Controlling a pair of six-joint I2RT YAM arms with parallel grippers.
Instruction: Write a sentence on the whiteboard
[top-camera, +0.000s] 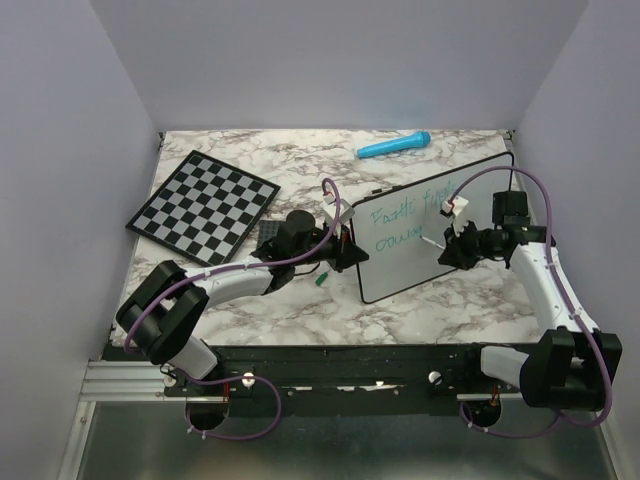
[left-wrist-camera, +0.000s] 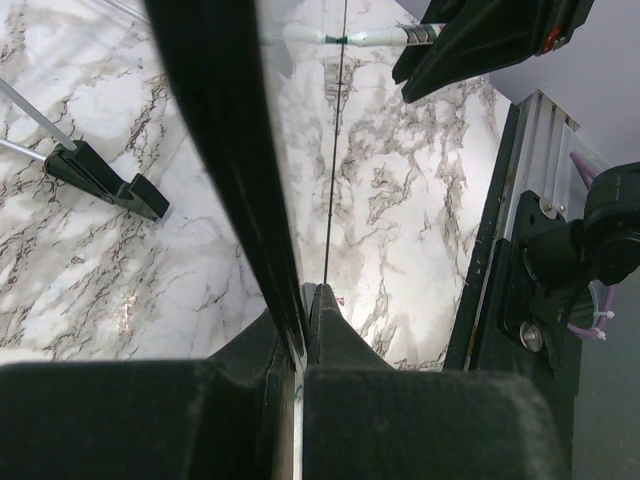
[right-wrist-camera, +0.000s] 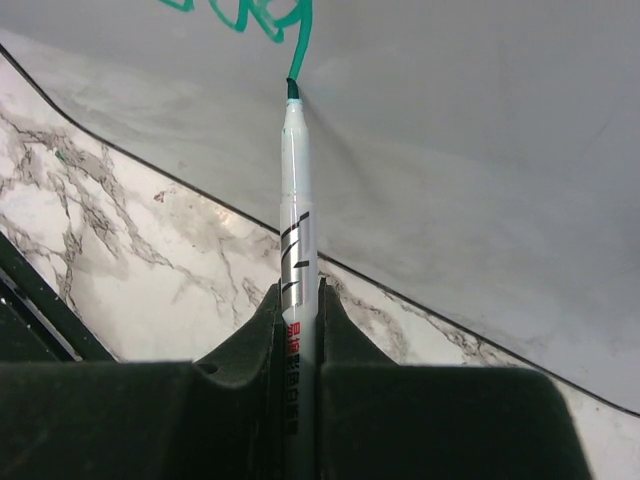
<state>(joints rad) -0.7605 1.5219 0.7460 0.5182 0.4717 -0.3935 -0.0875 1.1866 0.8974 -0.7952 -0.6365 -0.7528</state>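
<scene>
Setting: we look down on a marble table (top-camera: 300, 310) with two black-and-white arms bolted at its near edge.
Whiteboard: the whiteboard (top-camera: 470, 255) sits right of centre, between the two grippers, turned at a slant to the table edges. We see a thin black frame and rounded corners. From the right wrist, its lower edge meets the marble.
Sentence: the sentence (top-camera: 408, 212) runs in thin teal-green scrawl across the left and middle of the whiteboard, in two lines. The upper line looks like "Faith fuel". The lower line is shorter and we cannot read it.
Left gripper: the left gripper (left-wrist-camera: 305, 298) has its jaws pressed together on the whiteboard's left edge, with the black frame running between them. One black foot of the whiteboard stands on the marble just beside.
Right gripper: the right gripper (right-wrist-camera: 298, 300) has its jaws clamped tight on a pen (right-wrist-camera: 297, 200), which points away from the wrist.
Pen: slim and white, with dark markings and a green tip. The tip touches the whiteboard at the end of a green stroke in the lower line.
Chessboard: a chessboard (top-camera: 203, 205) lies flat at the far left, well apart from the whiteboard.
Blue object: a blue object (top-camera: 394, 146) lies near the back wall, just beyond the whiteboard's far edge.
Green piece: a small green piece (top-camera: 321, 281) lies on the marble near the left gripper.
</scene>
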